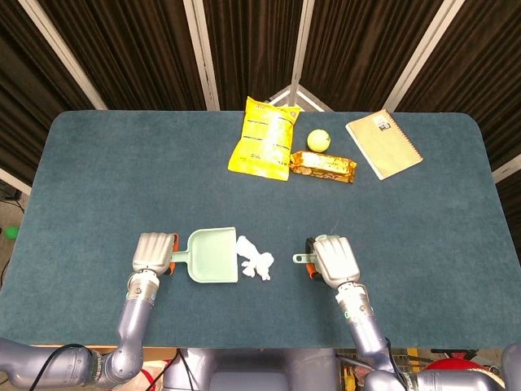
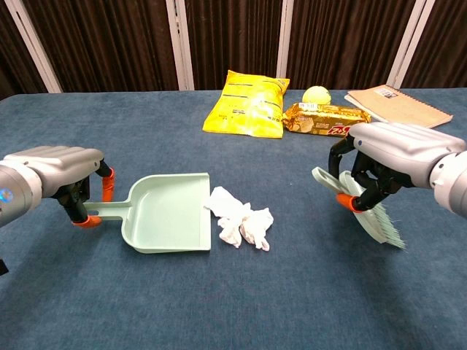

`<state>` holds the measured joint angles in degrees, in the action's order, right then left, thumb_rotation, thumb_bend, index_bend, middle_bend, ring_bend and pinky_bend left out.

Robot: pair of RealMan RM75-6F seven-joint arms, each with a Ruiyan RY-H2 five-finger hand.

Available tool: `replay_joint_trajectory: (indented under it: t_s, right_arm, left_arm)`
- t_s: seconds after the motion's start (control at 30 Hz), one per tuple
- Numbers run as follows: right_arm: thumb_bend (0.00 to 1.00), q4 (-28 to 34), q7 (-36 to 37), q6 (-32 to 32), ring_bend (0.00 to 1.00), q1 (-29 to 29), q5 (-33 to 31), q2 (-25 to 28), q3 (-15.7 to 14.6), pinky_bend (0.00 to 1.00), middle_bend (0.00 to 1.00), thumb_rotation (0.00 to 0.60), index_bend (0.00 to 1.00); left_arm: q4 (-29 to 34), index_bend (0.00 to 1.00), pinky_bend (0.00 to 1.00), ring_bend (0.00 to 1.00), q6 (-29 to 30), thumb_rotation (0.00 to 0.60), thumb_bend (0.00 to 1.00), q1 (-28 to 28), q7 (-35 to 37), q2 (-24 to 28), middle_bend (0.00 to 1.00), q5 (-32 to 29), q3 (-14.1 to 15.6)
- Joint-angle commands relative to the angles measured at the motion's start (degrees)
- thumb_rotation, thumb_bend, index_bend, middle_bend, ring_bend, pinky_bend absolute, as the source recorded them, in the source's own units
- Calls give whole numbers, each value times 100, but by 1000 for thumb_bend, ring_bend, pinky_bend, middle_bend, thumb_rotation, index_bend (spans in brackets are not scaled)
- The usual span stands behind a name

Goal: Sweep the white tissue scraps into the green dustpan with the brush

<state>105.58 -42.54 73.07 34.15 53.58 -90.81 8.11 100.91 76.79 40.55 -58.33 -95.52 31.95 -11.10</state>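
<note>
The right hand (image 2: 387, 164) grips the brush (image 2: 365, 211) well to the right of the white tissue scraps (image 2: 241, 219), bristles angled down toward the table. The left hand (image 2: 62, 171) curls around the handle of the green dustpan (image 2: 164, 215), whose open mouth touches the scraps on their left. If the sweep comes in too high or fast, I judge the light scraps could scatter past the pan's lip, or the pan could slide left under the push.
</note>
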Motion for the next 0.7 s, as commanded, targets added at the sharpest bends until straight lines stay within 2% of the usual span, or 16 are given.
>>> replay_joint_trajectory:
  t_s: [0.03, 0.3, 0.43, 0.7]
  right_arm:
    - [431, 21, -6, 7, 923, 9, 1, -25, -1, 876, 900, 600, 738]
    - [432, 209, -123, 78, 923, 75, 61, -126, 22, 876, 900, 600, 738]
    - [433, 346, -205, 145, 922, 85, 86, -105, 22, 876, 900, 600, 738]
    - [432, 448, -334, 199, 923, 126, 17, -150, 30, 876, 900, 600, 738]
  left_arm:
    - [23, 691, 1000, 1000, 40, 600, 575, 26, 42, 5, 1000, 110, 21]
    - [259, 726, 1000, 1000, 190, 600, 612, 134, -100, 60, 1000, 154, 26]
    - [426, 732, 1000, 1000, 325, 600, 622, 232, -409, 91, 1000, -145, -18]
    - [632, 732, 1000, 1000, 600, 600, 627, 455, -812, 71, 1000, -902, -317]
